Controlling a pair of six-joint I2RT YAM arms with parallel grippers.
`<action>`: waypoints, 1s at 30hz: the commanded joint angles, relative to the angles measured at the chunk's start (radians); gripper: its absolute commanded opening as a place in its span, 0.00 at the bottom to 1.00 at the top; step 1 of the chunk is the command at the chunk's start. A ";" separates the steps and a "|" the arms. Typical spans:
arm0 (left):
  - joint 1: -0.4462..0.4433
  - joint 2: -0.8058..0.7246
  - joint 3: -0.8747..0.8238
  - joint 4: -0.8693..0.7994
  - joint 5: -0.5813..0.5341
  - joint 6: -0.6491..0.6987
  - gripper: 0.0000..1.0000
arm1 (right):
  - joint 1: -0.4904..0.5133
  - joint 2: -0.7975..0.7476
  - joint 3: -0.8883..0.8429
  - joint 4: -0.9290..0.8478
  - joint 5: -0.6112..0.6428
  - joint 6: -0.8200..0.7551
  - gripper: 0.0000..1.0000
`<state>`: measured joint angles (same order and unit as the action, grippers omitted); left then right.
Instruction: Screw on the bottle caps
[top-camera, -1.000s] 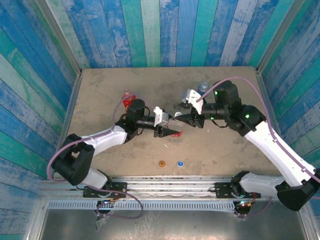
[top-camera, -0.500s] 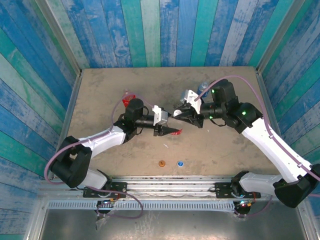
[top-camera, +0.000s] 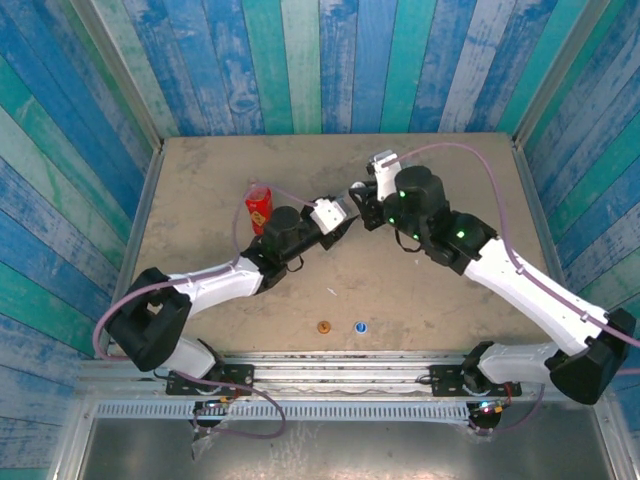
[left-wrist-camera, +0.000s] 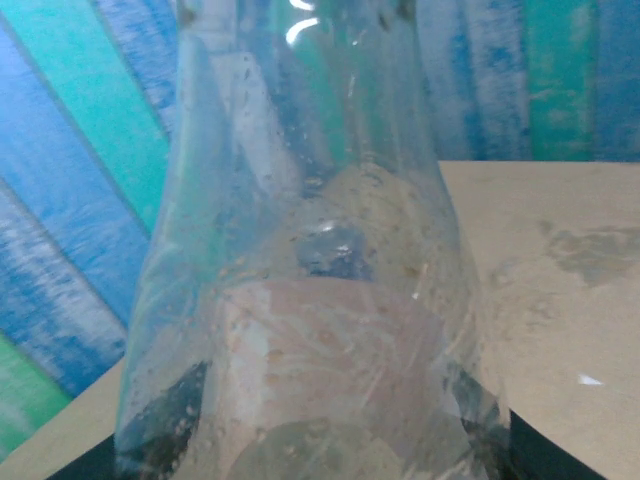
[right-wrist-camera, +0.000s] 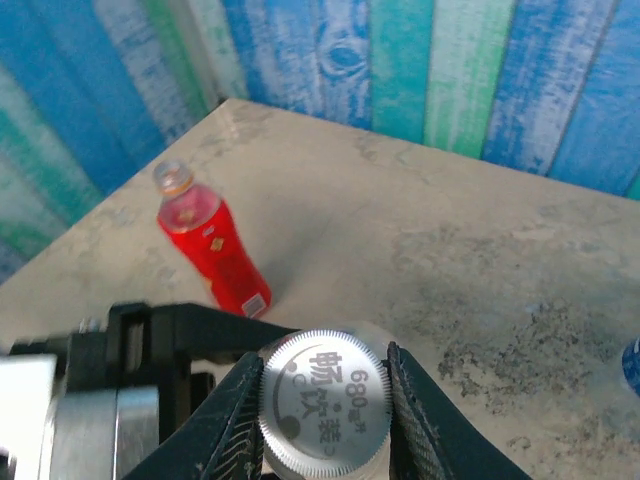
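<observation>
White cap (right-wrist-camera: 322, 403) is pinched tight in my right pincer (top-camera: 362, 196), just past mid-table toward 12 o'clock. Left pincer (top-camera: 340, 208) is clamped round the clear bottle (left-wrist-camera: 310, 250), meeting it there. Red bottle (top-camera: 258, 205) stands upright and uncapped at 10 o'clock. Orange cap (top-camera: 323, 327) and blue cap (top-camera: 359, 326) lie at 6 o'clock on the scuffed tan table (top-camera: 450, 160). Blue-green plank walls (top-camera: 300, 60) on three sides.

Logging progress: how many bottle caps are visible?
3: white cap in the right gripper; orange cap and blue cap loose on the table, near edge.
</observation>
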<state>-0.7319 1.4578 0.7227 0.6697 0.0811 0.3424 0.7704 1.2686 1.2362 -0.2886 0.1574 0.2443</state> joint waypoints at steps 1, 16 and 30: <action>-0.015 -0.008 0.004 0.197 -0.160 0.024 0.27 | 0.001 0.051 0.030 -0.095 0.175 0.116 0.02; 0.147 -0.138 -0.084 -0.003 0.631 -0.064 0.19 | -0.067 -0.219 -0.066 0.001 -0.478 -0.460 0.59; 0.147 -0.163 0.017 -0.238 0.910 0.010 0.19 | -0.069 -0.094 0.092 -0.245 -0.696 -0.599 0.50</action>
<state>-0.5842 1.3300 0.7113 0.4675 0.9287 0.3408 0.7052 1.1622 1.3022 -0.4885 -0.4892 -0.3271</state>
